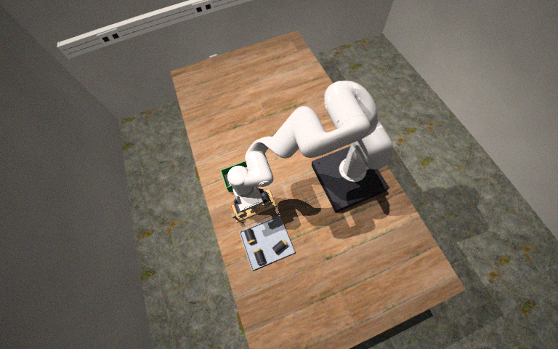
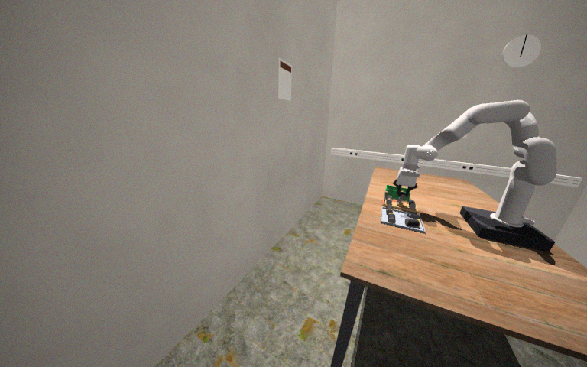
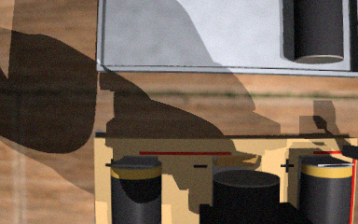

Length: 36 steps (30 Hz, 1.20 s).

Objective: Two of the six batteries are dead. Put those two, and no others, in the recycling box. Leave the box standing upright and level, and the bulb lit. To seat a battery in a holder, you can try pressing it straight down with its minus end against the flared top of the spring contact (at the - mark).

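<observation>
Wooden surface point(image 1: 342, 276) carries everything: the claw point(image 3: 246, 219) grips a battery point(image 3: 245, 193) low over the holder's point(image 3: 177, 187) middle slot (testing, apparently); three batteries wait on the tray point(image 1: 269, 254), sorting unfinished.

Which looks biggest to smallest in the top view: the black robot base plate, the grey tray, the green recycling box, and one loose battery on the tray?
1. Black robot base plate, clearly largest.
2. Grey tray.
3. Green recycling box; the arm hides most of it, so its rank is unsure.
4. Loose battery, smallest.
</observation>
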Each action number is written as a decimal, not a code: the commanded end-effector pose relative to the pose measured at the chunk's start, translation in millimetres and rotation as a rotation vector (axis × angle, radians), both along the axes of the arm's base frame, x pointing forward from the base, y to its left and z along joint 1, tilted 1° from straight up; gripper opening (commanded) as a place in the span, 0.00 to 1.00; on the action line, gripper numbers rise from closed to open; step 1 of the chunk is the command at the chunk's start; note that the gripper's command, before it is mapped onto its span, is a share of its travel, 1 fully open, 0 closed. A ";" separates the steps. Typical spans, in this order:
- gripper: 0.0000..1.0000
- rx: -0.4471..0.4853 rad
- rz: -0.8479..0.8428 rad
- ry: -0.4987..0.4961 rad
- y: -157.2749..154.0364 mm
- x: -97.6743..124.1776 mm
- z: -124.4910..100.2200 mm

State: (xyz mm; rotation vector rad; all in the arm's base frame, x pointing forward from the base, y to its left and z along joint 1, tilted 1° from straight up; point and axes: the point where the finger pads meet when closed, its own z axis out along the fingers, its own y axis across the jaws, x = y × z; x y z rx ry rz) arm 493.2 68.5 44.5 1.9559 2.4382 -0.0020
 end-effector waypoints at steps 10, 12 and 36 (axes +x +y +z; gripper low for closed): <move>0.28 0.001 0.000 -0.004 0.6 2.7 1.2; 0.28 0.001 0.000 -0.004 0.6 2.7 1.2; 0.28 0.001 0.000 -0.004 0.5 2.9 -12.3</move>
